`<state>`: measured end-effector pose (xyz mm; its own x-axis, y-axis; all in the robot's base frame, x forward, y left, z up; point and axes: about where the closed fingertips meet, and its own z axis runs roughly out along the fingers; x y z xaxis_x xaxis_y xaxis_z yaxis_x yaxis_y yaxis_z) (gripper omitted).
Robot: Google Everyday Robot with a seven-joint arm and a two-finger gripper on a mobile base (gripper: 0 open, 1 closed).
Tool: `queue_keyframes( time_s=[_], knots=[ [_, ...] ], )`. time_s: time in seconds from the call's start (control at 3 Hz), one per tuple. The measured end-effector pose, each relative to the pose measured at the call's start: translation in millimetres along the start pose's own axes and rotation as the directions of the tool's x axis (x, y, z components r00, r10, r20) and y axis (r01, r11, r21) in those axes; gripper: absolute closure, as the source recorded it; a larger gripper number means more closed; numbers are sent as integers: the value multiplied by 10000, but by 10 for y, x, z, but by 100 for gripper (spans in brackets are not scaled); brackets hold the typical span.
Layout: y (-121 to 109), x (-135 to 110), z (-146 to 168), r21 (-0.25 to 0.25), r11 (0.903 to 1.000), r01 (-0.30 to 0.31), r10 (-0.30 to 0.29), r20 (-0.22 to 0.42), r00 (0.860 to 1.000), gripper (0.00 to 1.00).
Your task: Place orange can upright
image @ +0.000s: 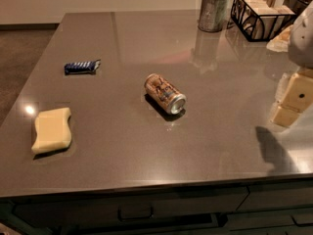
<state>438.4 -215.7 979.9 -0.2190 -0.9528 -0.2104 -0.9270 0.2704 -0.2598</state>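
Grey countertop (146,146) is filling my view, with the yellow sponge (51,130) lying nearest me at front left. Farther in, the orange can (165,93) is lying on its side mid-counter, silver end facing front-right. I am seeing the gripper (292,103) hanging at the right edge, well apart from the can; I cannot tell how wide it is standing, and nothing is showing in its hold. Beyond, a blue wrapper (81,67) is resting at left; a grey tin (212,13) and black wire basket (259,13) are sitting farthest back.

The gripper (292,104) is partly cut off by the right edge; what stands in the grey tin (213,12) seems cropped at the top edge.
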Motion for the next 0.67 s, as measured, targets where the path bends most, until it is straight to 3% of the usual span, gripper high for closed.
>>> queue_keyframes(
  time_s=[0.33, 0.67],
  knots=[
    [-3, -16, -8, 21, 10000, 18, -18, -22, 10000, 0],
    [20, -187, 50, -406, 9991, -129, 114, -372, 9992, 0]
  ],
)
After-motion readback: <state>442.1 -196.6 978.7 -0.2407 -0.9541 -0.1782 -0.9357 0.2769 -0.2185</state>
